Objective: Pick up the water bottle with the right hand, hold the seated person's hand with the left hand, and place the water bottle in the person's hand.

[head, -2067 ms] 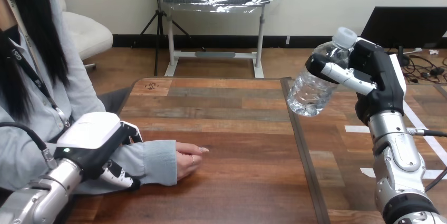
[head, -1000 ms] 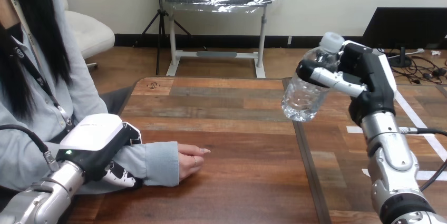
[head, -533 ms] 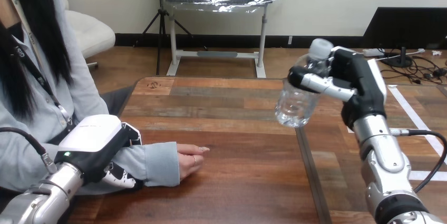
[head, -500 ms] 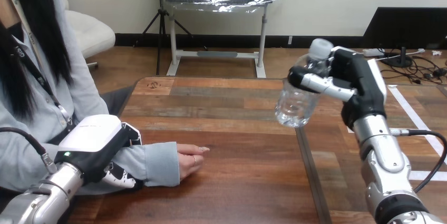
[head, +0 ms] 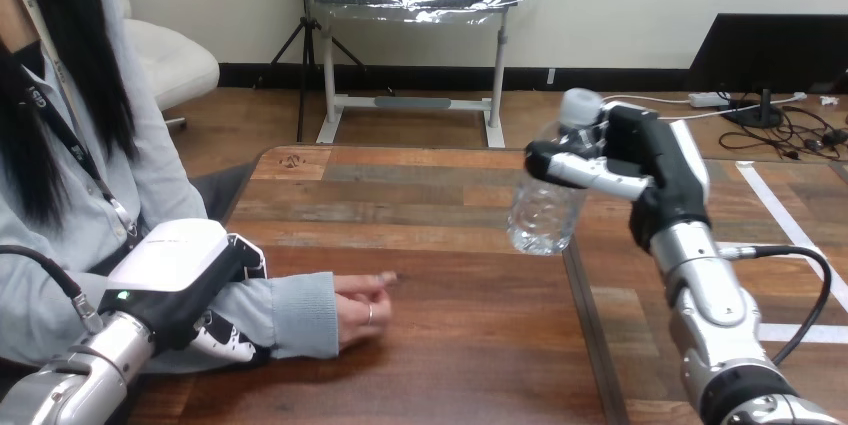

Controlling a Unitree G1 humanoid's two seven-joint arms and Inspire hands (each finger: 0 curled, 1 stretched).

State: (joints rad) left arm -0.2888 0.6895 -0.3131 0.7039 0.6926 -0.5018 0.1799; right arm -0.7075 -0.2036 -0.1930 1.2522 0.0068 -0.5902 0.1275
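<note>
A clear plastic water bottle (head: 545,207) with a white cap hangs above the table, right of the middle, tilted a little. My right hand (head: 640,163) is shut on its upper part, fingers wrapped round it. At the lower left my left hand (head: 190,280) is curled round the person's forearm (head: 280,307) in its grey sleeve, with fingers showing under the arm. The person's hand (head: 362,300) rests on the wooden table (head: 440,345), palm down, about a hand's width left of and below the bottle.
The person sits at the table's left side. A dark seam (head: 585,325) runs down the table under the bottle. My right forearm (head: 715,315) rises from the lower right corner.
My right hand has carried the bottle leftward and lower, toward the person's hand. My left hand has stayed on the person's forearm; the person's fingers have shifted slightly.
</note>
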